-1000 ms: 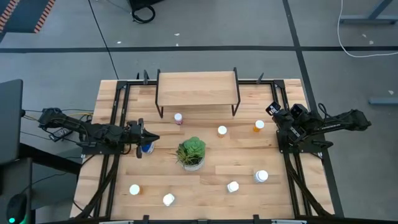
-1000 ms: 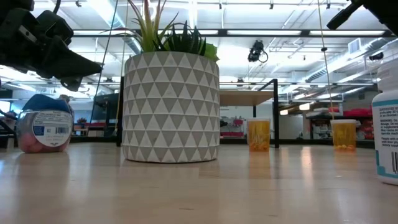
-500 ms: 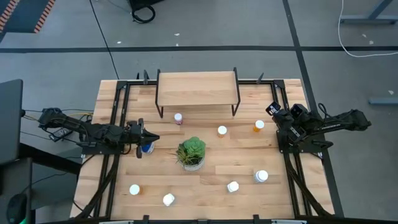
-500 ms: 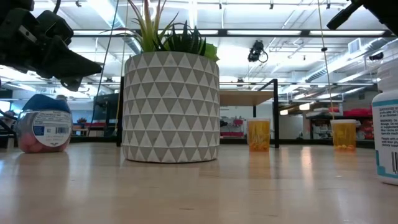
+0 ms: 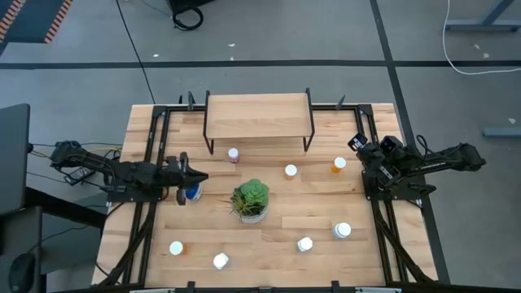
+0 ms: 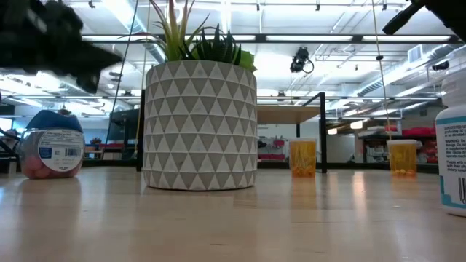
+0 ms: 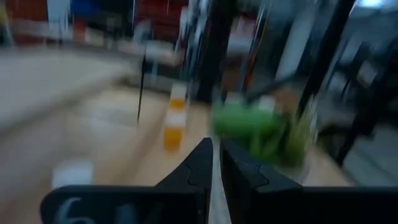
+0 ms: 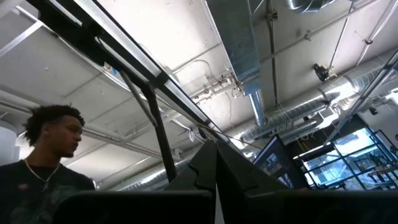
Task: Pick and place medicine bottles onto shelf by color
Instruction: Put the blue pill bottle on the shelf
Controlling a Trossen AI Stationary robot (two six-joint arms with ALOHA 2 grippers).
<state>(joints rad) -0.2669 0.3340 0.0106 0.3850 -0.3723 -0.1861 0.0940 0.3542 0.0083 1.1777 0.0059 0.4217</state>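
My left gripper (image 5: 199, 177) (image 7: 216, 152) is shut and points toward the table's right. It hovers above the blue-capped bottle (image 5: 192, 194) (image 6: 52, 149), which stands on its base, and touches nothing. The other bottles stand upright about the table. A pinkish one (image 5: 234, 155) is in front of the shelf (image 5: 259, 115), with two orange, white-capped ones to its right. Several more stand near the front edge (image 5: 221, 260). My right gripper (image 5: 361, 149) (image 8: 215, 152) is shut and waits at the table's right side.
A potted plant (image 5: 250, 200) (image 6: 200, 124) stands mid-table, just right of the left gripper. Black frame rails (image 5: 155, 155) run along both table sides. The shelf top carries nothing. A person (image 8: 53, 146) shows beyond the table in the right wrist view.
My left gripper has risen a little above the blue-capped bottle and shows blurred in the low view. The bottle and everything else have stayed in place.
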